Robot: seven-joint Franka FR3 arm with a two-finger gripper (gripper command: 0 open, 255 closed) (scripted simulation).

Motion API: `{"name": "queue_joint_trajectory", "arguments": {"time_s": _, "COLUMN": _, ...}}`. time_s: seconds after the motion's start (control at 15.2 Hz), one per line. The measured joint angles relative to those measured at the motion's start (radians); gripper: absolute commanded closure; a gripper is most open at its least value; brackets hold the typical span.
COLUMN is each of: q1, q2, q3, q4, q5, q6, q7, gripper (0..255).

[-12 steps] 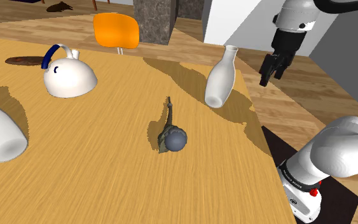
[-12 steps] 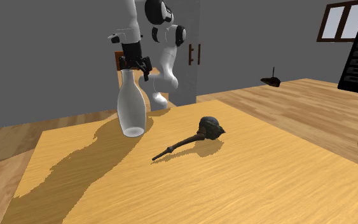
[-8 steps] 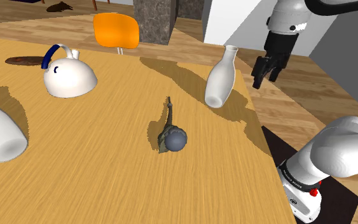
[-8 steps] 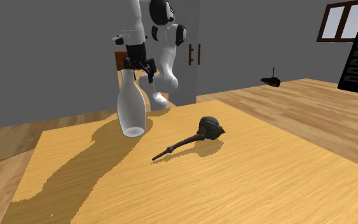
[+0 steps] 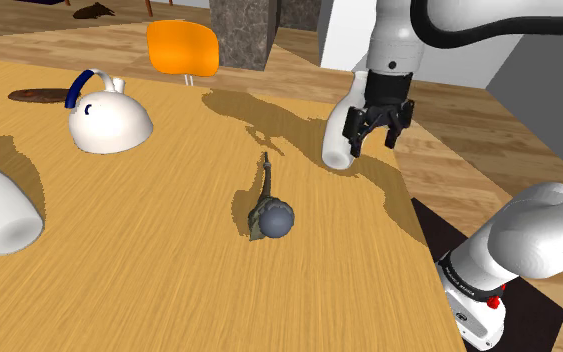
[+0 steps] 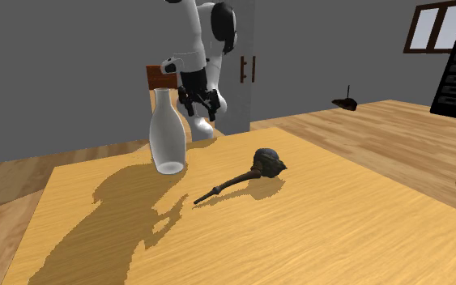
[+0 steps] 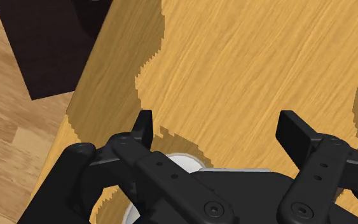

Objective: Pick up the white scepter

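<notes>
As the white arm bends over the wooden table [image 5: 119, 270] in the shoulder view, its black gripper [image 5: 371, 138] hangs with fingers apart, holding nothing, in front of a white vase [image 5: 335, 145] near the table's right edge. The scepter [image 5: 269, 208], dark grey rather than white, lies flat mid-table, well apart from the gripper, with a white teapot [image 5: 109, 120] farther left. From the second exterior view, the gripper [image 6: 198, 102] hovers just to the right of the neck of the vase [image 6: 168, 139], and the scepter [image 6: 246, 175] rests on the table [image 6: 339, 235] to the vase's right, head away from it. Seen from the wrist, the spread gripper [image 7: 219, 124] looks down on the table [image 7: 234, 63], the vase's rim [image 7: 180, 163] just below the fingers.
</notes>
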Motion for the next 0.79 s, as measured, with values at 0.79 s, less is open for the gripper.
{"name": "queue_joint_trajectory", "arguments": {"time_s": 0.79, "q1": -0.022, "q2": 0.447, "q3": 0.228, "q4": 0.256, "q5": 0.018, "q6": 0.167, "q7": 0.48, "gripper": 0}}
